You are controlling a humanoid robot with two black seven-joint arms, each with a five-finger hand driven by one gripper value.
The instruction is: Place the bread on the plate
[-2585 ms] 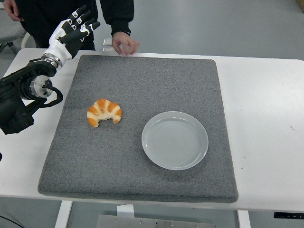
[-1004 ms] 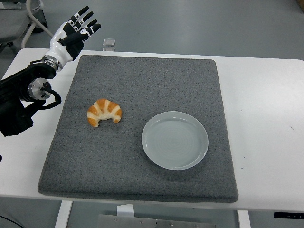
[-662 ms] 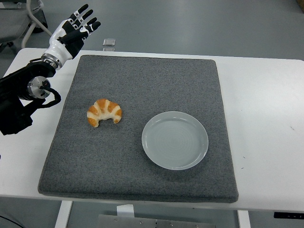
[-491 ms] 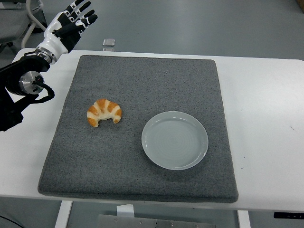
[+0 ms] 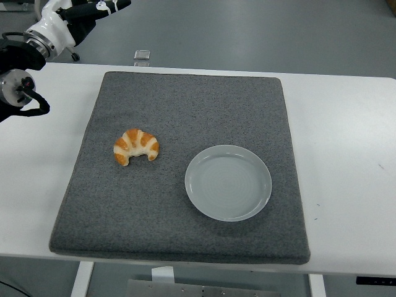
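Still apart: bread [image 5: 136, 146] and plate [image 5: 228, 182] on the grey mat [image 5: 185, 105].
Left robot hand [image 5: 83, 8] hangs at the top-left corner, mostly cropped; I can't tell its grip.

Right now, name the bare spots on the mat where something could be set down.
The grey mat is bare across its far half, above the bread and plate. The near strip below them is free too, and the gap between the two. Nothing is crowded; the left hand is at the top-left corner, off the mat.
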